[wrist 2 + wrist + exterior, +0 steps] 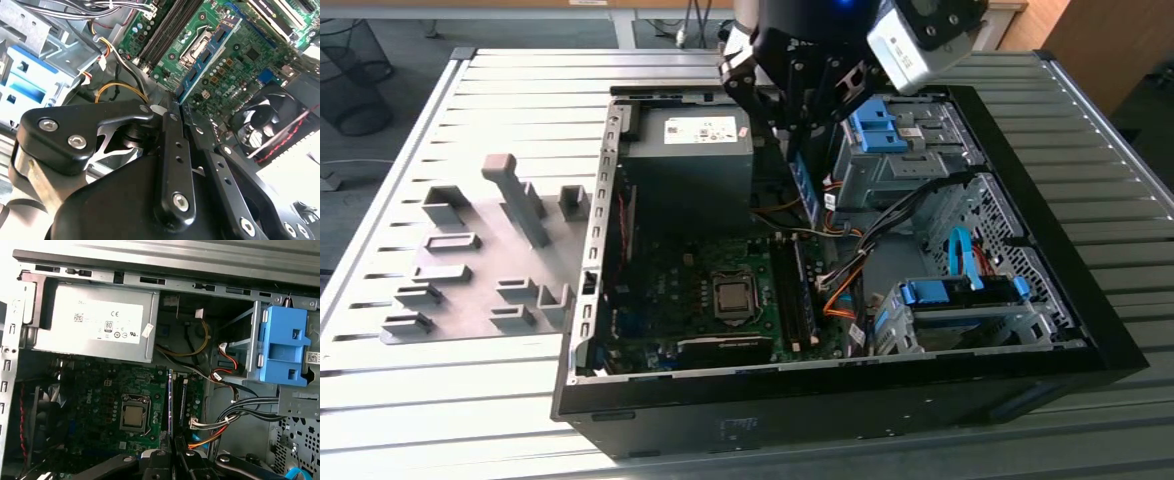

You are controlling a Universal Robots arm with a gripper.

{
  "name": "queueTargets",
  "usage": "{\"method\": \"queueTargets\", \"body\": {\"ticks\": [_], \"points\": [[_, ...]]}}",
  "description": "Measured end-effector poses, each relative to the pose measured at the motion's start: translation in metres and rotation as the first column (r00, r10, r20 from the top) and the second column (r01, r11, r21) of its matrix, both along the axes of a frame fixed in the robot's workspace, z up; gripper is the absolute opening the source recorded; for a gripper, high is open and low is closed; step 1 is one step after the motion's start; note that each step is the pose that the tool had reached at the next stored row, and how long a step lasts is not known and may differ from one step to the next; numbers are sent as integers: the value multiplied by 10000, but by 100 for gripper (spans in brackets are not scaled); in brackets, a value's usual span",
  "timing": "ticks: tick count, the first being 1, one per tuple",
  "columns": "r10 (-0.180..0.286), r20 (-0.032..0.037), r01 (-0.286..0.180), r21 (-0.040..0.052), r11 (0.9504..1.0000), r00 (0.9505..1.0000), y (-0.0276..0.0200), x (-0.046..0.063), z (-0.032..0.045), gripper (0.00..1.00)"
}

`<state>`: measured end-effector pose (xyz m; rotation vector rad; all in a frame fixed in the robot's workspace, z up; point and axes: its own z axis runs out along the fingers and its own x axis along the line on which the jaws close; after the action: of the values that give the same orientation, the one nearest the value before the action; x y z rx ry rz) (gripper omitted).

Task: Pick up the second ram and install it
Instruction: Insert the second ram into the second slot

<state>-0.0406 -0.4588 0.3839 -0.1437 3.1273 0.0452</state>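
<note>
Above the open computer case (607, 250), the gripper (798, 140) pinches the second ram (806, 188) edge-on over the motherboard (694, 300).

We count one open computer case (1107, 350), one power supply (90, 322), one processor socket (134, 416), two blue drive-bay clips (878, 128) (961, 292), two ram sticks (806, 190) and one gripper (794, 125).

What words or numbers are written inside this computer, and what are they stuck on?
White sticker on the grey metal power supply box: "CE" and "80", the fine print too small to read.
White label beside the bright blue plastic drive clip: blurred.
Long blue-green ram stick held in the tool: no readable print.
Little can be quoted.
</note>
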Motion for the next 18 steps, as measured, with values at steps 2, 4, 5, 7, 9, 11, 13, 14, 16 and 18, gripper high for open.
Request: {"method": "queueTargets", "body": {"ticks": [2, 4, 5, 7, 9, 11, 13, 14, 16, 18], "points": [[-53, 0, 53, 0, 10000, 10000, -1, 14, -36, 14], [-110, 0, 110, 0, 9999, 9999, -2, 23, -72, 14], [-143, -1, 143, -1, 9999, 9999, -3, 25, -90, 14], [-238, 1, 238, 0, 9997, 9997, -6, 25, -127, 14], [-328, 2, 328, 0, 9995, 9995, -10, 26, -163, 14], [-344, 3, 344, 1, 9994, 9994, -16, 32, -199, 14], [-346, 3, 346, 0, 9994, 9994, -24, 41, -236, 14], [-346, 2, 346, -1, 9994, 9994, -27, 45, -254, 14], [-348, 3, 348, 0, 9994, 9994, -33, 54, -290, 14], [-350, 3, 350, 0, 9994, 9994, -38, 62, -326, 14]]}}
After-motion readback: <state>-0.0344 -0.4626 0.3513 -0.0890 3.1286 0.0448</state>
